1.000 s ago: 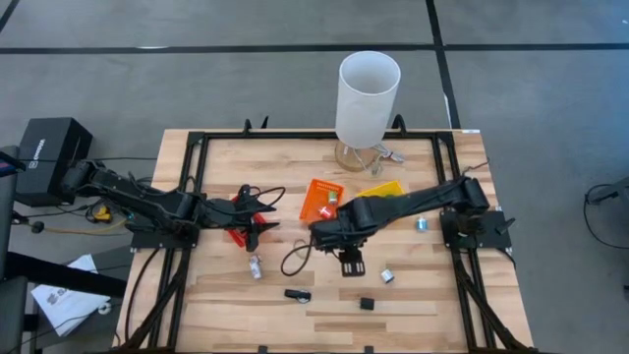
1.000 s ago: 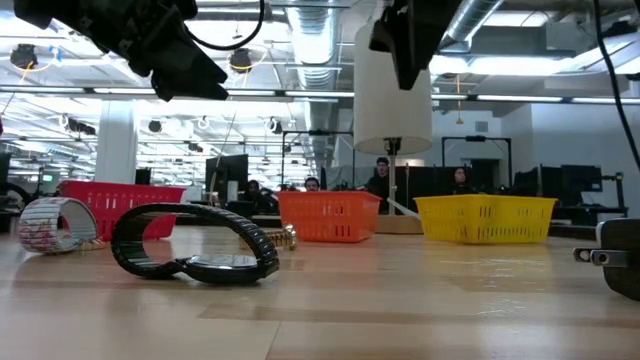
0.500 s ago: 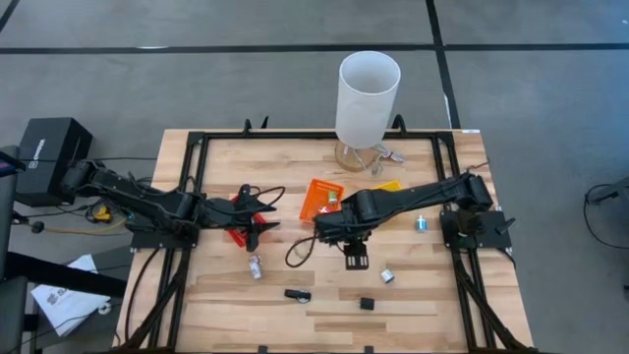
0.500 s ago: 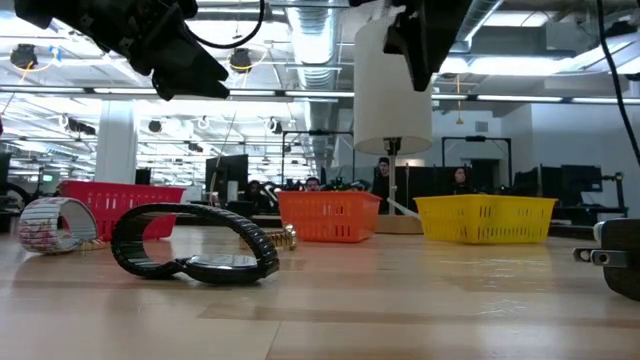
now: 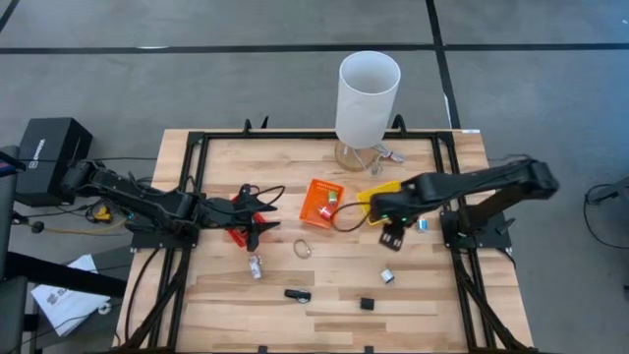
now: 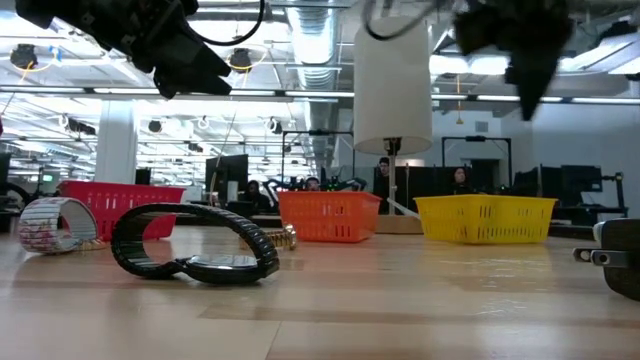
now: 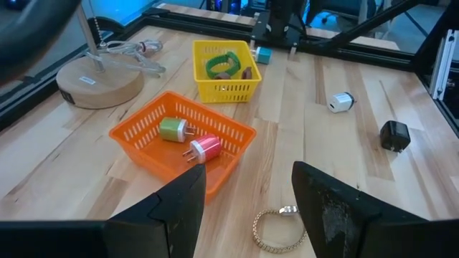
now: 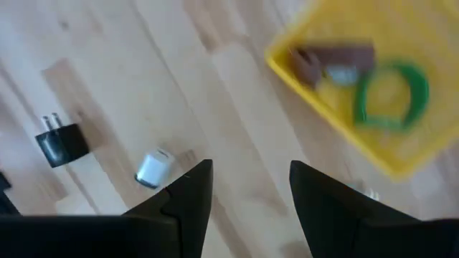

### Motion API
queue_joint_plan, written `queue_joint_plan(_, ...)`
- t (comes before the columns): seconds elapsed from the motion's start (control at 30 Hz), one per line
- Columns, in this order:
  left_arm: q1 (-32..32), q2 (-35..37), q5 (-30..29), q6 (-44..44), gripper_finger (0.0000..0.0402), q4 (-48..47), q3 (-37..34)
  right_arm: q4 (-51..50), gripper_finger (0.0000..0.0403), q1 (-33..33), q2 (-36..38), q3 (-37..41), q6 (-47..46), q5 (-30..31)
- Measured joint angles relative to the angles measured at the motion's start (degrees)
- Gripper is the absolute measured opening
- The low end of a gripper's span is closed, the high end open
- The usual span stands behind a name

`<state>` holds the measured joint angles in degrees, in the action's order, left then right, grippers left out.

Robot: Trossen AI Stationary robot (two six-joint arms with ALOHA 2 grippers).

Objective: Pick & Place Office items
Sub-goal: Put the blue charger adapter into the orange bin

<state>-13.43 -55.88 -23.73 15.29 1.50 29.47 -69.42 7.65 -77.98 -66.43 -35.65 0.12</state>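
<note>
Landmark is the shallow orange mesh bin [image 5: 320,200] at the middle of the wooden table [image 5: 324,295], and we sweep across from the far left. The left gripper [image 5: 263,224] hangs just left of that bin, over the red mesh bin [image 5: 242,210], its dark fingers [image 7: 326,208] spread apart with nothing between them. Below it, left of the orange bin and nearer the front edge, lies a white-and-red patterned band bracelet [image 5: 255,266]. A black watch with a curled strap [image 6: 193,244] lies further toward the front edge, at [image 5: 297,294] from above. Just in front of the orange bin lies a thin gold-coloured ring bracelet [image 5: 303,249]. Inside the orange bin rest a green plug adapter [image 7: 171,130] and a pink plug adapter [image 7: 204,150], side by side. Behind the bin stands the tall white cylinder [image 5: 368,96] on its round wooden base. Right of the orange bin sits the yellow mesh bin [image 7: 225,70], holding a green ring [image 7: 222,64] and a brown piece. The right gripper [image 5: 393,233] hovers near the front edge of that yellow bin, fingers parted and empty. Further forward lie a small white cube charger [image 5: 387,276] and a black plug cube [image 5: 367,304]
</note>
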Motion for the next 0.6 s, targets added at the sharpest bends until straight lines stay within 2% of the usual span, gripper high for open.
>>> queue_joint_plan(0.13,0.0,0.0,0.0,-0.01,0.0204,0.38,0.0,-0.26,0.0178,-1.62,7.19,6.93,-10.48,1.52)
queue_joint_plan(0.3,0.0,0.01,-0.01,0.0,0.0204,1.31,0.0,-1.43,0.0178,-3.15,12.74,14.29,-26.57,1.8)
queue_joint_plan(0.4,0.0,0.0,-0.02,-0.02,0.0204,1.57,0.0,-3.72,0.0178,-3.34,13.67,17.3,-32.51,1.46)
queue_joint_plan(0.6,0.09,0.01,-1.32,0.01,0.0204,3.0,0.0,-7.48,0.0178,-3.25,11.9,18.77,-38.29,1.4)
